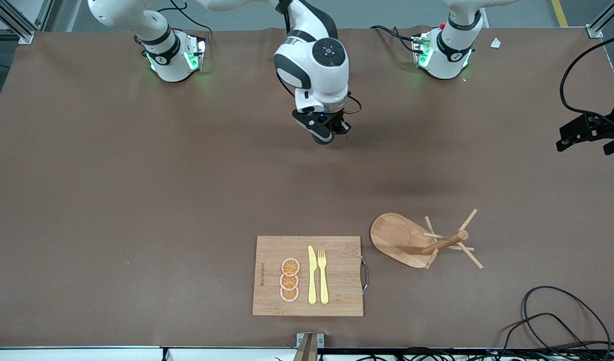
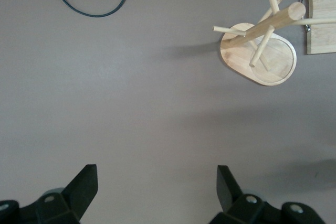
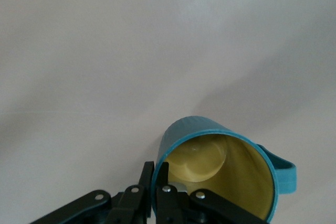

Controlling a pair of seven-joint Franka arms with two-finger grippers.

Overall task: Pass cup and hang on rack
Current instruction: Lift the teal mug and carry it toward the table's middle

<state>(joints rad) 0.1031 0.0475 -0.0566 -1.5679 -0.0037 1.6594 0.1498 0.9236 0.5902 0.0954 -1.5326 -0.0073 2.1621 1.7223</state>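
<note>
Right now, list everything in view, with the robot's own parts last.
cup: one, teal outside, yellow inside, pinched by its rim in the right tool.
rack: one, light wood, on the table toward the left arm's end, beside the cutting board.
cutting board: one, bamboo, at the table edge nearest the front camera.
orange slices: three, orange, in a row on the board.
knife: one, pale yellow, on the board beside the slices.
fork: one, pale yellow, beside the knife.
cables: black, at the table corner past the rack.
right tool: shut on the cup's wall, over mid-table.
left tool: open, empty, waiting above bare table at its own end.
</note>
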